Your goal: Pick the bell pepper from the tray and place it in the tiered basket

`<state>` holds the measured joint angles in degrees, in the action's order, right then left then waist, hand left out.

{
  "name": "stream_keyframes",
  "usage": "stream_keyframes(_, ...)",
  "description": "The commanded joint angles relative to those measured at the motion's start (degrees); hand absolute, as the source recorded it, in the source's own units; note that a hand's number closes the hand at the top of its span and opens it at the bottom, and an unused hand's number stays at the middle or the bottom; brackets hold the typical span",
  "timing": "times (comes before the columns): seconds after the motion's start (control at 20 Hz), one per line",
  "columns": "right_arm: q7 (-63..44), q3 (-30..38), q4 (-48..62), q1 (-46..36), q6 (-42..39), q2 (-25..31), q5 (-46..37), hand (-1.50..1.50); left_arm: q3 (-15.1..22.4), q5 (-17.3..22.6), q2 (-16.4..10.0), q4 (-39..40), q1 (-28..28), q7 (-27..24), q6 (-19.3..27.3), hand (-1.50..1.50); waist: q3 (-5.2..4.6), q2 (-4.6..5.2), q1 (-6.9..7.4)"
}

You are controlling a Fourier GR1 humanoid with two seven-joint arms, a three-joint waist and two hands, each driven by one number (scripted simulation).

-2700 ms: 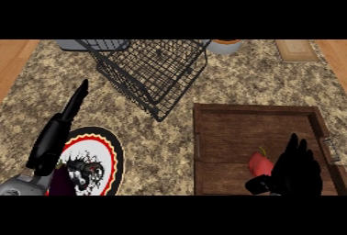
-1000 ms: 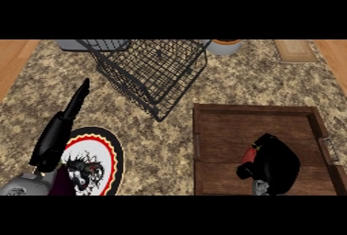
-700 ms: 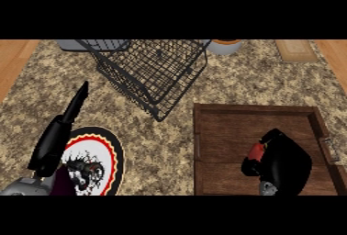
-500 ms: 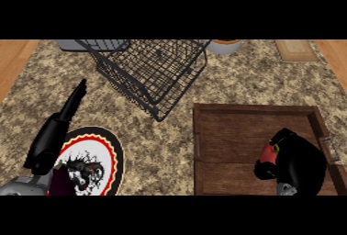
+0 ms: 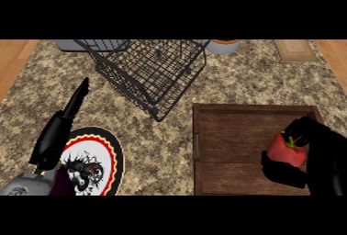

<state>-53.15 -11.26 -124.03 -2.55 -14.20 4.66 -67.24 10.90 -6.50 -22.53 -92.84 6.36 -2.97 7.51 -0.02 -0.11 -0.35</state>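
The counter (image 5: 257,82) is a speckled brown and beige stone top, edged at the far left by a wooden strip (image 5: 15,57) and by a matching one at the far right. At the left, the left hand (image 5: 54,137) lies with its fingers straight and together, pointing far and holding nothing. Just to its right, at the near edge, sits a plate (image 5: 112,158) with a red, yellow and black rim and a dark figure on white. A grey container (image 5: 92,44) stands at the far edge. Beside it the tiered basket (image 5: 152,69), black wire, leans over the counter's middle with nothing in it. Further right along the far edge are a small cup (image 5: 224,46) and a tan board (image 5: 295,49). The tray (image 5: 230,147), dark wood, fills the near right. Over its right part the right hand (image 5: 322,158) curls fingers and thumb round the red bell pepper (image 5: 283,149), whose green stem shows between them. Whether the pepper is clear of the wood cannot be told. Half a second earlier the hand and pepper were a little more to the left and nearer, with less red showing. At the earliest moment the hand was open at the right of the pepper. The left hand, plate and basket are as they were.
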Motion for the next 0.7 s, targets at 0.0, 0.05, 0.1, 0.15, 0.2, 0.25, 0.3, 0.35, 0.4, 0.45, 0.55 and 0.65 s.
stream_keyframes(0.0,-2.4,-0.8,-9.8,-4.6,-8.5,0.6,2.3,1.50,-0.5,0.4,-0.3,-3.9,-3.3,0.9,-1.0,0.00,-0.02,-0.14,0.56)
stream_keyframes(0.05,-3.5,0.9,-10.3,-9.2,-12.8,2.0,2.8,1.50,-1.3,0.7,0.2,0.6,-0.5,-0.7,-1.8,0.00,-0.05,0.01,0.31)
stream_keyframes(0.1,-2.3,1.6,-8.7,-11.6,-12.5,2.4,3.1,1.50,0.8,-1.5,0.8,-3.2,-3.2,-0.1,-0.7,0.00,-0.02,-0.01,0.68)
stream_keyframes(0.15,-5.4,-1.4,-6.4,-17.0,-13.3,-0.3,0.7,1.50,-2.1,0.8,-0.6,-0.9,-1.4,-0.9,-2.5,0.00,-0.06,0.06,0.87)
stream_keyframes(0.2,-6.8,-2.9,-9.1,-17.4,-15.7,-1.0,0.4,1.50,-2.9,0.1,-0.6,1.4,-2.3,-4.5,-2.2,0.00,-0.07,0.03,0.63)
stream_keyframes(0.25,-5.3,1.8,-8.2,-21.0,-16.5,-0.9,3.7,1.50,-2.2,-0.6,0.5,1.0,0.9,-0.9,-2.6,0.00,-0.03,0.08,0.46)
stream_keyframes(0.3,-5.5,0.3,-3.6,-24.8,-14.3,-2.0,1.3,1.50,-3.2,0.6,-0.3,2.7,-1.7,-5.9,-4.0,0.00,-0.06,0.12,0.77)
stream_keyframes(0.35,-5.9,-2.0,0.2,-26.7,-11.7,-3.8,-1.5,1.50,-2.1,-0.5,0.6,-1.7,-2.1,-1.1,-3.1,0.00,-0.03,0.08,0.97)
stream_keyframes(0.4,-5.7,4.4,-2.4,-31.1,-16.8,-3.3,4.3,1.50,-2.6,-1.4,0.6,-0.5,0.0,-1.5,-2.3,0.00,-0.03,0.06,0.73)
stream_keyframes(0.45,-7.0,1.7,4.5,-35.3,-14.2,-4.5,1.7,1.50,-1.2,-1.6,1.8,-2.2,-1.4,0.0,-2.0,0.00,-0.05,0.09,1.22)
stream_keyframes(0.55,-10.6,2.2,4.3,-41.3,-16.9,-4.6,4.0,1.50,-2.1,-0.5,1.7,0.8,1.7,0.3,-3.8,0.00,-0.06,0.07,0.78)
stream_keyframes(0.65,-10.5,4.4,9.9,-45.2,-14.5,-4.6,5.9,1.50,-2.6,-1.1,1.1,-1.4,-3.0,-2.5,-3.4,0.00,-0.05,0.07,1.31)
